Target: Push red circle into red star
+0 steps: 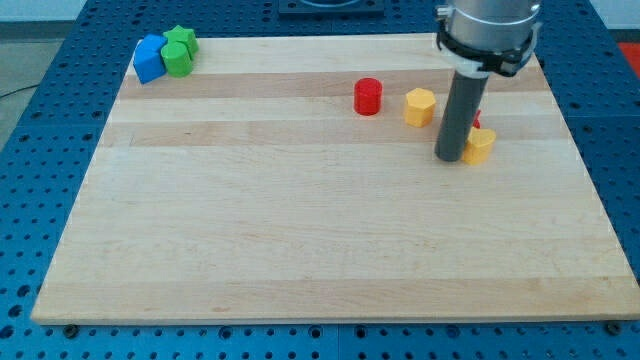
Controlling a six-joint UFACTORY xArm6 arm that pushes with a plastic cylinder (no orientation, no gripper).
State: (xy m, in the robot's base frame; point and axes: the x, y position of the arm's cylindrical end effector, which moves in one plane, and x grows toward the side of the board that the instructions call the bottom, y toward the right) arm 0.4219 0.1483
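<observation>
The red circle (pixel 368 96) stands on the wooden board in the upper middle. The red star (pixel 477 120) shows only as a small red sliver at the right edge of the rod, mostly hidden behind it. My tip (pixel 450 158) is down on the board to the right of the red circle, with the yellow hexagon (pixel 420 106) between them. A second yellow block (pixel 480 146) touches the tip's right side, just below the red star.
A blue block (pixel 149 58) and two green blocks (pixel 180 50) sit together at the board's top left corner. The board (pixel 300 230) lies on a blue perforated table. The arm's grey body hangs over the top right.
</observation>
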